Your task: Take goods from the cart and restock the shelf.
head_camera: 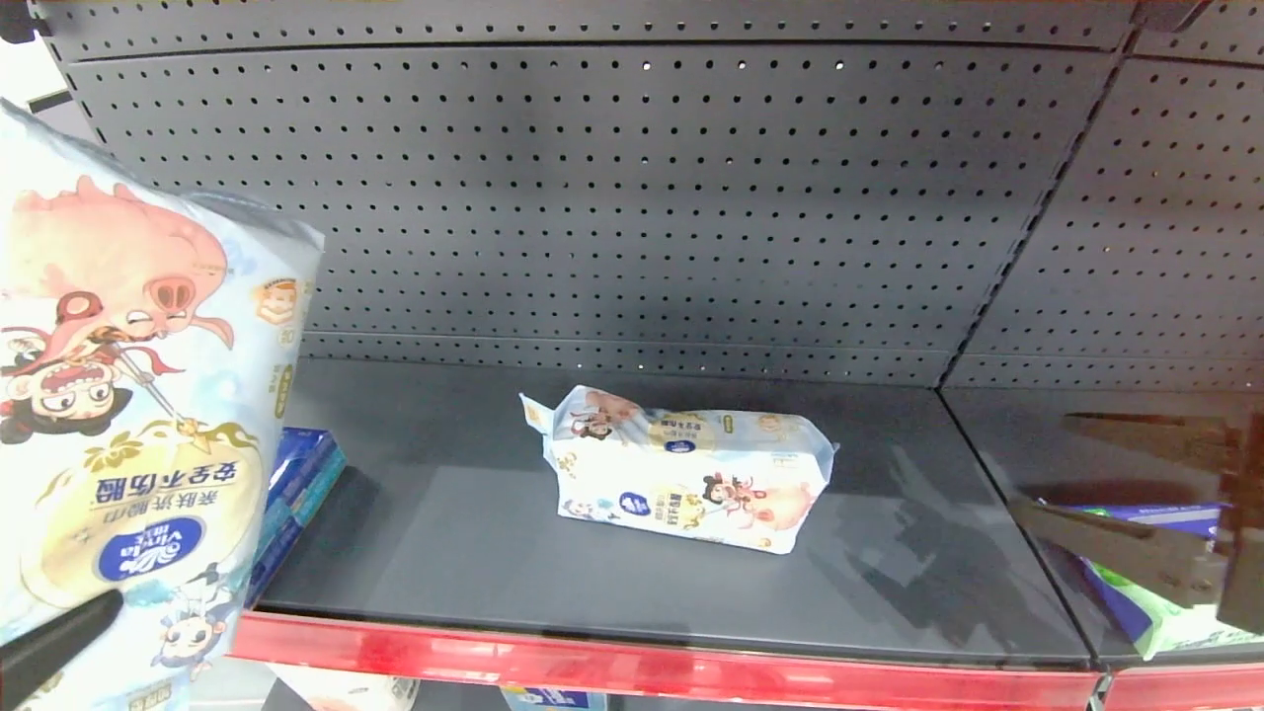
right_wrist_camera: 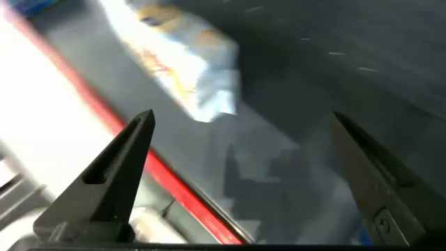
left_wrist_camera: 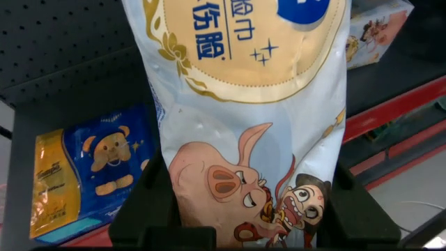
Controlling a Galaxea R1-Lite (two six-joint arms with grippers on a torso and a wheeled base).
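A large white cartoon-printed tissue pack (head_camera: 128,415) hangs at the far left in front of the shelf, with my left gripper (left_wrist_camera: 247,209) shut on it. Its black fingers (left_wrist_camera: 150,202) press both sides of the tissue pack (left_wrist_camera: 244,104). A matching smaller pack (head_camera: 681,469) lies on its side in the middle of the dark shelf board (head_camera: 474,533). My right gripper (head_camera: 1136,484) hovers open over the shelf's right end, holding nothing. In the right wrist view the gripper (right_wrist_camera: 244,174) stands open, with the lying pack (right_wrist_camera: 181,56) some way beyond its fingertips.
A blue pack (head_camera: 301,484) with a bear print (left_wrist_camera: 90,167) sits at the shelf's left end, behind the held pack. A green and blue pack (head_camera: 1155,602) lies under my right gripper. The red shelf lip (head_camera: 642,671) runs along the front; a perforated back panel (head_camera: 632,197) closes the rear.
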